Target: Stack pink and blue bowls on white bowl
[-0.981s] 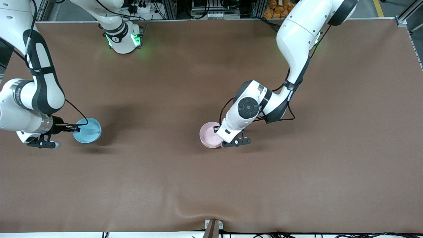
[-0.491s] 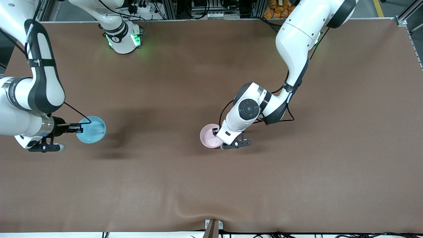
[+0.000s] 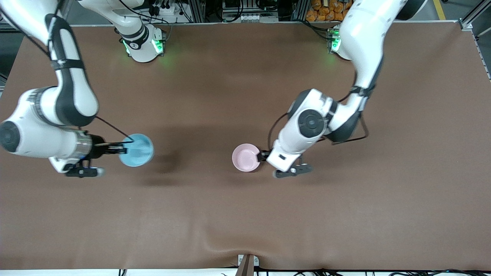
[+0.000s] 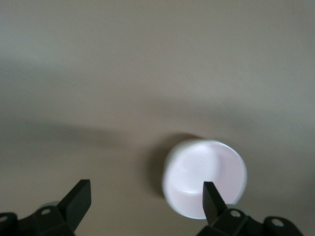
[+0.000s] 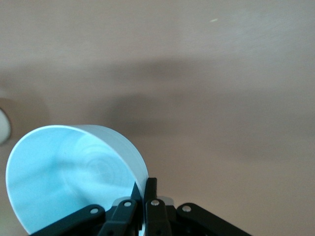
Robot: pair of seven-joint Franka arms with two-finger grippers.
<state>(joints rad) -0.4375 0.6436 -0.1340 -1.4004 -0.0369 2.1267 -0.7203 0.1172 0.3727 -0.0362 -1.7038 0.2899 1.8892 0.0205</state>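
Right gripper [image 3: 119,147] is clamped on the rim of the blue bowl [image 3: 136,150], holding it in the air over the table [image 3: 245,214] toward the right arm's end. In the right wrist view both fingers [image 5: 149,196] pinch the bowl wall [image 5: 74,172] (bowl tilted, shadow on the cloth beneath).

Left gripper [image 3: 264,155] hangs with fingers spread wide, empty, at about 3 o'clock of the pink bowl [image 3: 246,157]. Pink bowl [image 4: 204,177] sits upright on the table near its middle, stacked in the white bowl. Whether a fingertip [image 4: 210,199] touches the rim: cannot tell.
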